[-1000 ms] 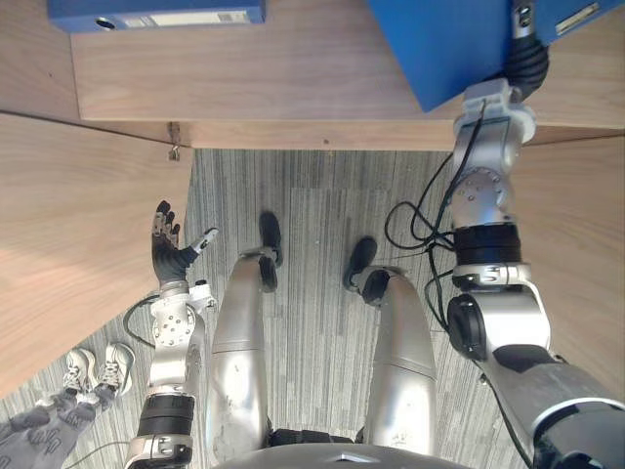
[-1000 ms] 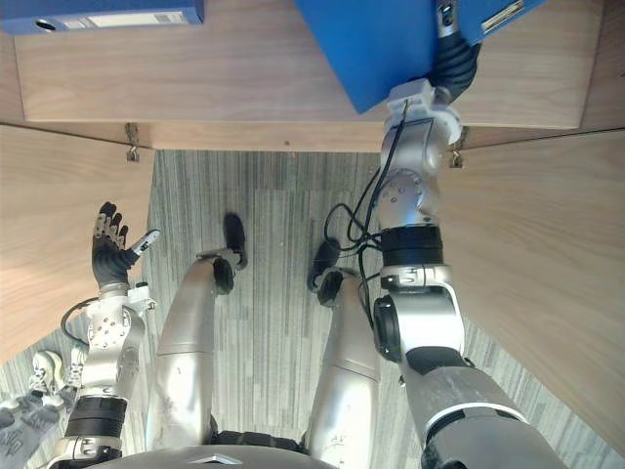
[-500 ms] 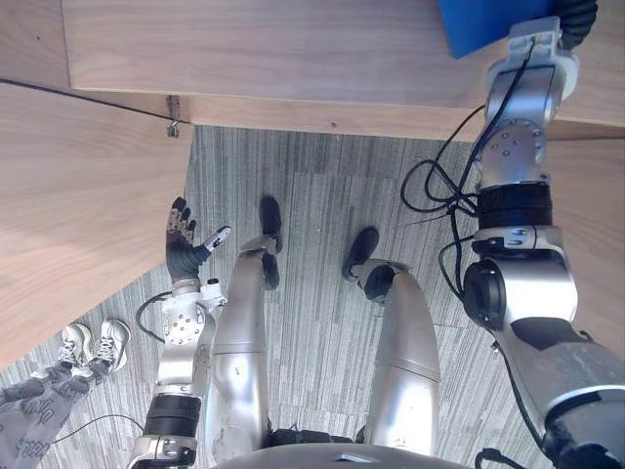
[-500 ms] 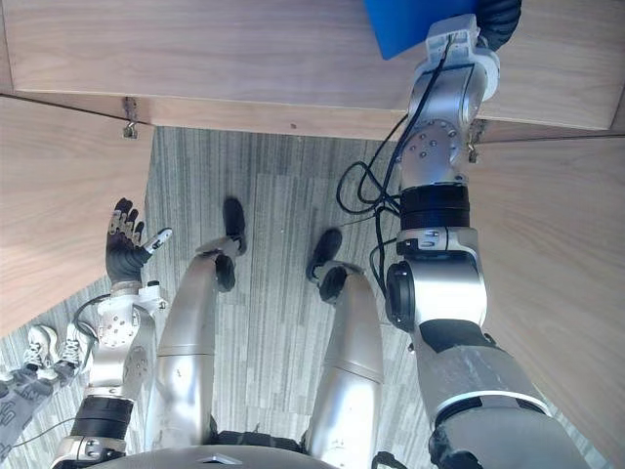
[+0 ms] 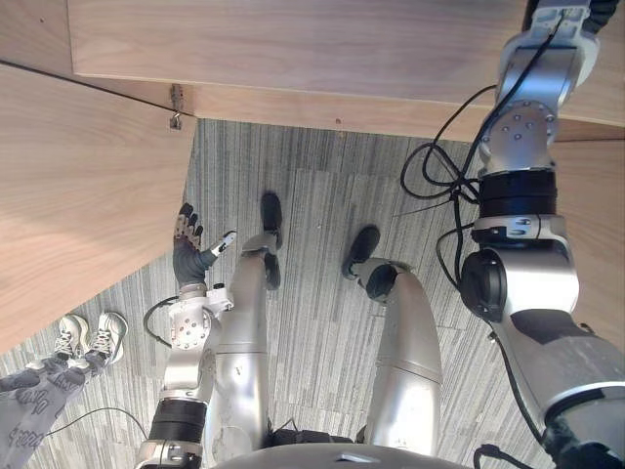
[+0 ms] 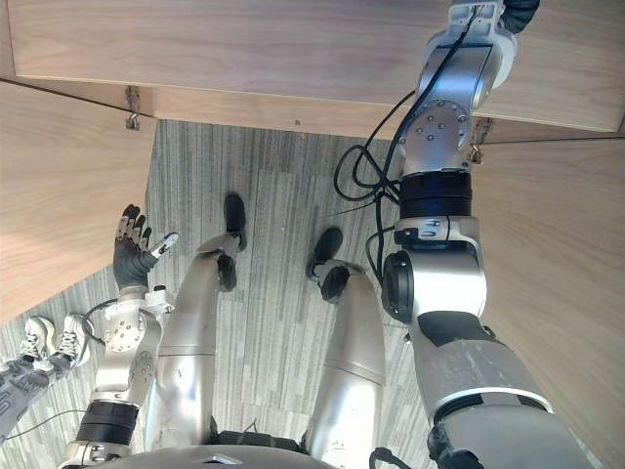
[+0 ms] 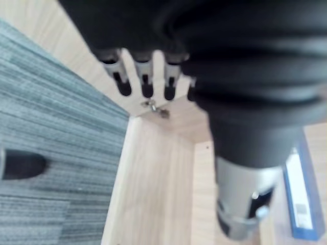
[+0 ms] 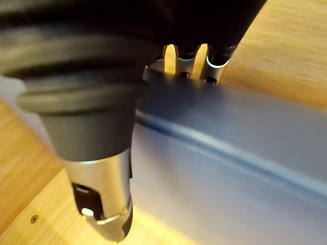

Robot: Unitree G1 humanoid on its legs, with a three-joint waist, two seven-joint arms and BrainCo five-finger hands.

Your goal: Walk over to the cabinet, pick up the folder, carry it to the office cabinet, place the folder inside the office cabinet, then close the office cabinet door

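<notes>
The blue folder (image 8: 219, 168) lies flat on the pale wood of the cabinet shelf (image 5: 293, 49). My right hand (image 8: 102, 199) is right over it. Its fingers (image 8: 185, 61) look straight and reach the folder's far edge, and the thumb stands apart over the near side. In the eye views the right arm (image 5: 527, 147) stretches up into the cabinet and leaves the picture at the top. My left hand (image 5: 190, 256) hangs open and empty above the carpet beside the left door.
The cabinet's left door (image 5: 68, 186) and right door (image 6: 557, 274) both stand open on either side of me. A second blue folder (image 7: 302, 204) with a white label lies farther along the shelf. A person's shoes (image 5: 83, 337) are at the lower left.
The right arm has reached deeper into the cabinet, carrying the blue folder out past the top of the eye views. The whole view has shifted too. The left hand stays open.
</notes>
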